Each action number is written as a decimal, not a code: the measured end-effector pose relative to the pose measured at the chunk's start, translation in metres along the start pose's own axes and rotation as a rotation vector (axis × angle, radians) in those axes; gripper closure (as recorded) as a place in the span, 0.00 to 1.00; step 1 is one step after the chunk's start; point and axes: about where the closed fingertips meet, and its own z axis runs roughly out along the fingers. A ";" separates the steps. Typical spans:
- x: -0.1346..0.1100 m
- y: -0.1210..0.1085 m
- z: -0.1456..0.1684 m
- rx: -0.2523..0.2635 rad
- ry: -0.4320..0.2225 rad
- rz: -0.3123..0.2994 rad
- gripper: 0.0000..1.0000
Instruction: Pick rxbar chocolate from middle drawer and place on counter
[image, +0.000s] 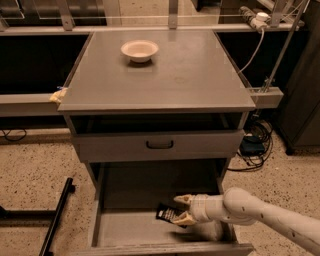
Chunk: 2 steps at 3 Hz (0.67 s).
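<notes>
- Black-wrapped rxbar chocolate (164, 212) lies in the open middle drawer (125, 229), front right.
- The gripper (181, 209) is at its end; open, not clamped (grasp step, likely).
- Next: close around the bar, lift clear of the drawer, then up to the counter (190, 75).

Pincer (183, 209) in middle drawer (130, 227) hides rxbar chocolate (165, 212) right end; arm (260, 212) cut off at right edge.

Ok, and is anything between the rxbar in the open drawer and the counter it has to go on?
The hand is at the rxbar chocolate in the middle drawer. On the way up sit the upper drawer front and the counter edge; a bowl sits at its back.
</notes>
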 end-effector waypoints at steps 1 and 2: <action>0.008 0.001 0.015 -0.020 -0.010 0.011 0.19; 0.014 0.001 0.026 -0.032 -0.014 0.009 0.22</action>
